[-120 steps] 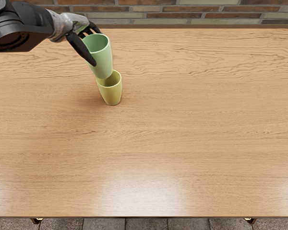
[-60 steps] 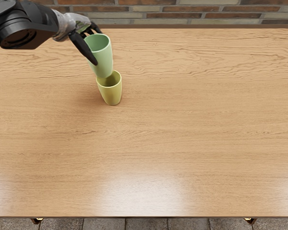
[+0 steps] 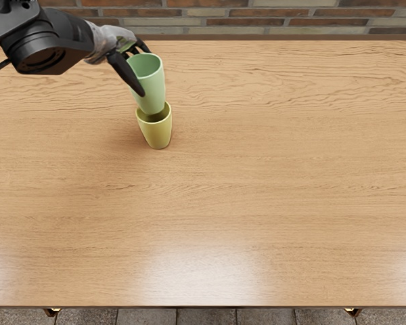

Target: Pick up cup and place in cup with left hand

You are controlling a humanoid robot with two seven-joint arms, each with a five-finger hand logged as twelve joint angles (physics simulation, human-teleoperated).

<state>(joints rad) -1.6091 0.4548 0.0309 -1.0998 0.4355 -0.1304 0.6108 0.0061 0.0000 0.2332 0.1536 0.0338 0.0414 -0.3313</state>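
Gripping the green cup (image 3: pixel 152 88) by its side, the left hand (image 3: pixel 127 59) reaches in from the upper left; the cup's base overlaps the mouth of the yellow cup (image 3: pixel 157 133), though whether it has dipped inside I cannot tell, and the yellow cup stands upright on the wooden table (image 3: pixel 257 196)

We see a brick wall (image 3: pixel 271 20) in reddish browns and pale greys beyond the worktop's far edge. Pale wood grain runs across the worktop (image 3: pixel 257 176), with soft light pooling near its front edge; below that, we see grey floor tiles (image 3: pixel 206 317).
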